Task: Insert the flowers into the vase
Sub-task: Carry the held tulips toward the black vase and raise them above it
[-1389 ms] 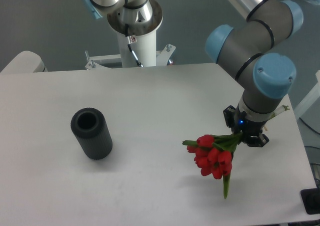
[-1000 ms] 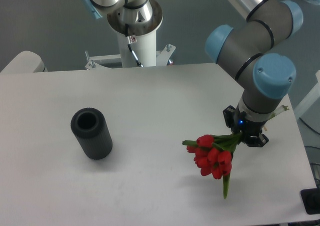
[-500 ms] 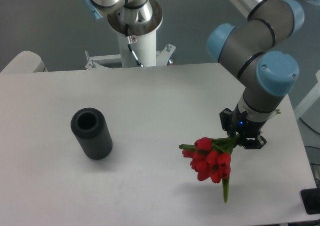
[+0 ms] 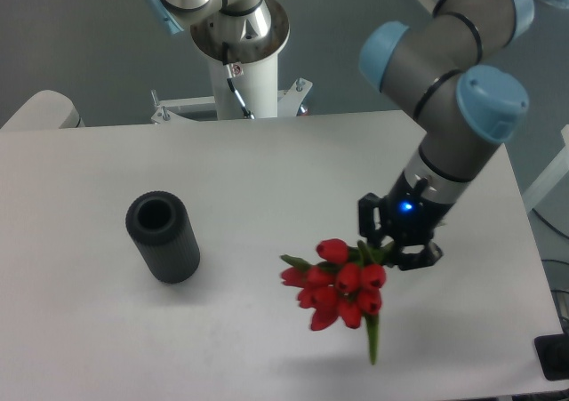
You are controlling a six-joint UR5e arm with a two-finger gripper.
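Flowers: the flowers [image 4: 338,284] hung nearest the camera, red buds bunched low and leftward, one green leaf trailing down below them; over the last second and a half the bunch had shifted left and risen a little higher above the table [image 4: 267,179], where before it hung further right
Gripper: the gripper [image 4: 396,246] was clamped on the stems just right of the buds, fingers narrowed around them; it had travelled left with the bunch, most of that in the last half second
Arm: the arm [image 4: 453,99] had swung leftward, its wrist now over the table's middle-right instead of near the right edge
Vase: the vase [image 4: 163,237] stood upright on the left, mouth open and unobstructed, unmoved throughout, well apart from the flowers
Meaning: the carry toward the vase had begun in earnest, by my reading; the grasp looked to have held through the move
Remaining: most of the crossing, then turning the stems downward, since the buds pointed toward the vase
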